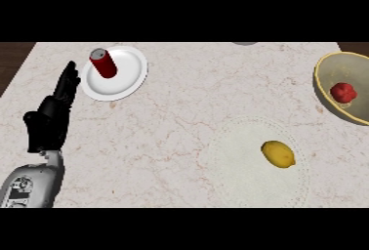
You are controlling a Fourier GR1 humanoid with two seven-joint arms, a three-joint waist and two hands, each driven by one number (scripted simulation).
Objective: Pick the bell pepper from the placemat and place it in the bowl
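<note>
Bell pepper (pixel 344 92) lies in bowl (pixel 349 67), table's (pixel 187 119) right edge. Left hand (pixel 49 116) fingers straight, empty. Stray bump could shift bowl.

A single head view looks steeply down on the marble table (pixel 187 97) from its near side. The left forearm (pixel 32 183) shows at the lower-left corner, and the right edge crops the bowl (pixel 338 66).

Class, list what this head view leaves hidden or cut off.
Right hand: shows nowhere in the head view.
Bowl: its right side is cut off by the view's right edge.
Grey thing at the counter's far edge: mostly cut off by the upper edge, unidentifiable.
</note>
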